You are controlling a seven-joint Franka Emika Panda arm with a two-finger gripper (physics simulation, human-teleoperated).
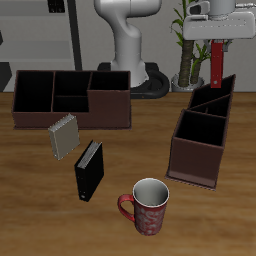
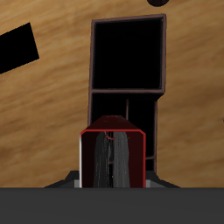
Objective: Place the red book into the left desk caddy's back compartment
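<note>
Wooden desk, seen from above: from its left edge ran one wide caddy point(image 1: 70, 98), one grey spiral notepad point(image 1: 64, 137), one black book point(image 1: 89, 170), one patterned mug point(image 1: 147, 206), then the left desk caddy point(image 1: 200, 140) near the right edge. My gripper point(image 1: 217, 40) was closed on the red book point(image 1: 217, 66), which hung upright, long axis vertical, over that caddy's far end. I judged the back compartment point(image 1: 224, 88) lay almost straight below the book, so the coming move looked like a plain descent. Two caddies in all, two books.
</note>
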